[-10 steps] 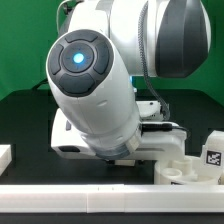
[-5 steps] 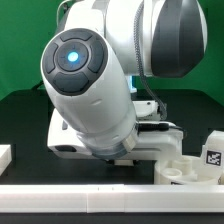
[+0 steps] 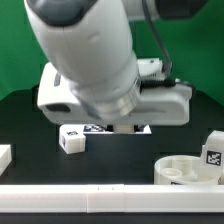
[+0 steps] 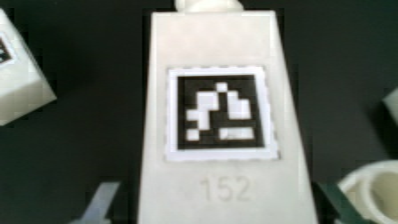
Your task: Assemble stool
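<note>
In the wrist view a white stool leg (image 4: pixel 217 80) with a square tag and the number 152 fills the middle. My gripper (image 4: pixel 217 200) is shut on it, with one finger (image 4: pixel 103 200) showing on each side of it. In the exterior view the gripper hides most of this leg. A second leg (image 3: pixel 72 140) lies on the black table at the exterior view's left. The round seat disc (image 3: pixel 185 170) sits at the front right. A third leg (image 3: pixel 213 152) with a tag stands just behind the disc.
A plain white block (image 3: pixel 5 155) lies at the exterior view's left edge. A long white bar (image 3: pixel 110 192) runs along the front. The marker board (image 3: pixel 98 127) shows partly under the arm. A white part (image 4: pixel 18 70) shows beside the held leg in the wrist view.
The arm has risen. This uncovers the leg on the table and more of the seat disc.
</note>
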Tool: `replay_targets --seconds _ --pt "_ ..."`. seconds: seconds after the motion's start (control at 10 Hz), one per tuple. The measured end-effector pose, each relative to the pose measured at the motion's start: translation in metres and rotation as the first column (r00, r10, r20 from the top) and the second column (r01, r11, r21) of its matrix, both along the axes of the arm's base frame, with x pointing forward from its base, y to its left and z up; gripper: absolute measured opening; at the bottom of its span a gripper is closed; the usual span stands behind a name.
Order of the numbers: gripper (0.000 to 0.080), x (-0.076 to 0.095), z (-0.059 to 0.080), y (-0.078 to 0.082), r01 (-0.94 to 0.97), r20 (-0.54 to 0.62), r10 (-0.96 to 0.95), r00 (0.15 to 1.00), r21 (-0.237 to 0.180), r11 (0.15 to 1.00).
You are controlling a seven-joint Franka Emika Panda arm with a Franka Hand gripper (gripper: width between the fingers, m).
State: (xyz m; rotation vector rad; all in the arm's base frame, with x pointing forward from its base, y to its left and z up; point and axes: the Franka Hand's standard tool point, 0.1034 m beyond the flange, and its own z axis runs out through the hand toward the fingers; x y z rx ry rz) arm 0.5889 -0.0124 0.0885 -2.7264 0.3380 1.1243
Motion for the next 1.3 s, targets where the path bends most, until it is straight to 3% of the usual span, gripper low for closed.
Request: replay_targets --seconds 0.3,0.5,0.7,1.0,1.2,1.3 --pt "0.0337 0.009 -0.003 -0.002 0.01 0.061 -0.01 0.998 -0.012 1.0" --pt "0.0337 0.027 -0.005 -0.004 0.022 0.18 -0.015 0.984 -0.037 0.999" --pt "0.0337 0.043 0.005 -0.01 0.041 0.299 -0.023 0.954 -0.053 0.998" --pt "0.0337 0.073 0.043 -0.006 0.087 0.488 -0.038 0.872 -0.079 0.993" --pt "0.0337 0.074 0.039 -0.006 0.119 0.592 -0.036 0.805 -0.101 0.988" --pt "0.0337 0.084 0.04 -0.009 0.14 0.664 -0.028 0.747 -0.116 0.983"
